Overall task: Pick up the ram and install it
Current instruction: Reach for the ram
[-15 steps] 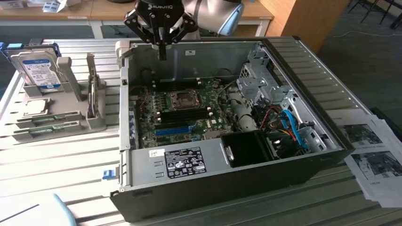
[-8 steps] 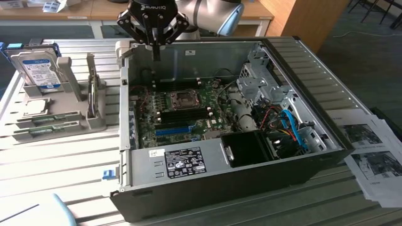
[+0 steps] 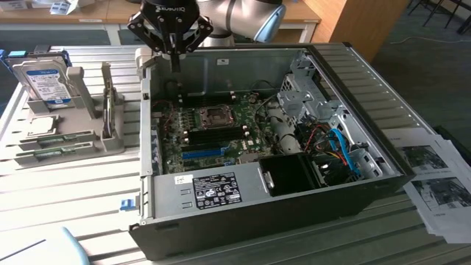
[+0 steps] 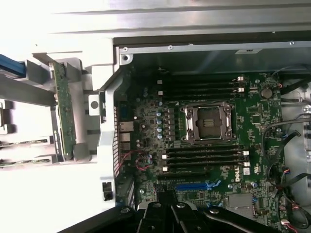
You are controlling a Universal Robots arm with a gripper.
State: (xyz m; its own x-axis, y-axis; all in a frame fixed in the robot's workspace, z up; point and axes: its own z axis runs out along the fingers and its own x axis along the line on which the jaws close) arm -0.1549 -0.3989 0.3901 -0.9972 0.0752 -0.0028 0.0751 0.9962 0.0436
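Thin green ram (image 4: pixel 64 111) standing on edge in gray rack (image 3: pixel 112 146)

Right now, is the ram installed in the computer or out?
Out: the ram stands on edge in the gray rack beside the open case.

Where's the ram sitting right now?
In the exterior view the ram stands on edge in the grey rack on that view's left, just outside the open computer case, near the hard drive.
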